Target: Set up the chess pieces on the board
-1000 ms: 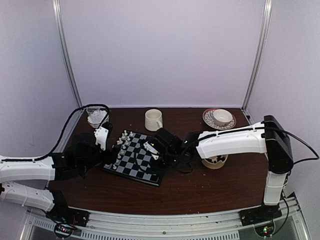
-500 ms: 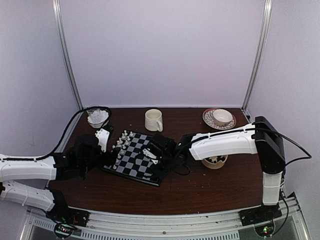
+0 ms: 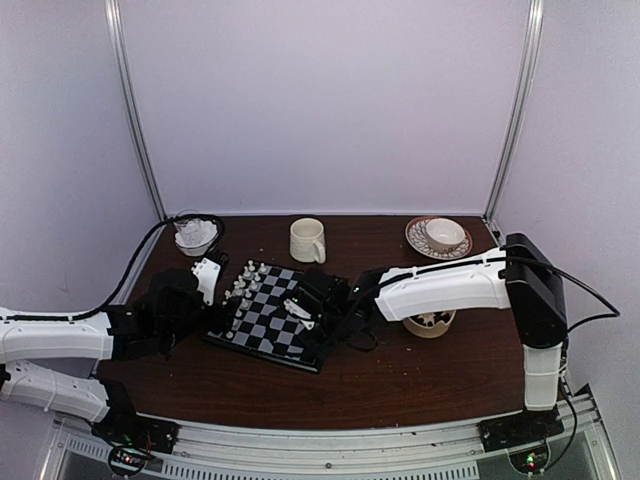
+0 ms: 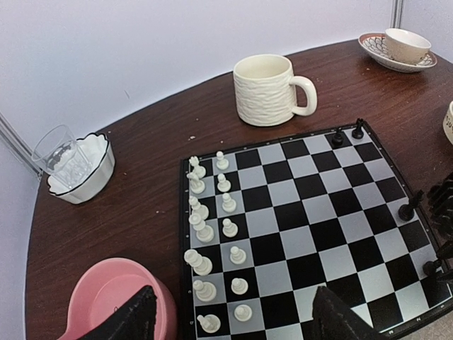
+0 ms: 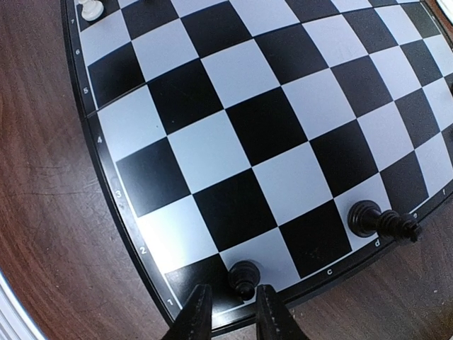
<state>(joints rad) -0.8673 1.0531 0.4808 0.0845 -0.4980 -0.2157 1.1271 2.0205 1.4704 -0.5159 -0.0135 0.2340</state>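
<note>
1. Two slim fingers of the right tool (image 5: 233,306) stand slightly parted at the near corner of the small black-and-grey checked chessboard (image 5: 233,127). They grip nothing. A tiny black round-topped chess piece (image 5: 244,275) stands upright just beyond their tips, in the board's edge row.
2. To take hold of the piece, I would lower the fingers around it, then close them. A sideways drag could topple the piece.
3. Further along that edge row, a taller black piece (image 5: 382,221) sits close to the rim.
4. At the board's left side the left tool (image 4: 233,315) hangs wide open and empty, with a pink plastic bowl (image 4: 106,297) just beside the rim.
5. White pieces (image 4: 212,234) fill two rows on that side. Two black pieces (image 4: 347,133) sit at the far corner, with a cream ribbed mug (image 4: 265,88) beyond them.
</note>
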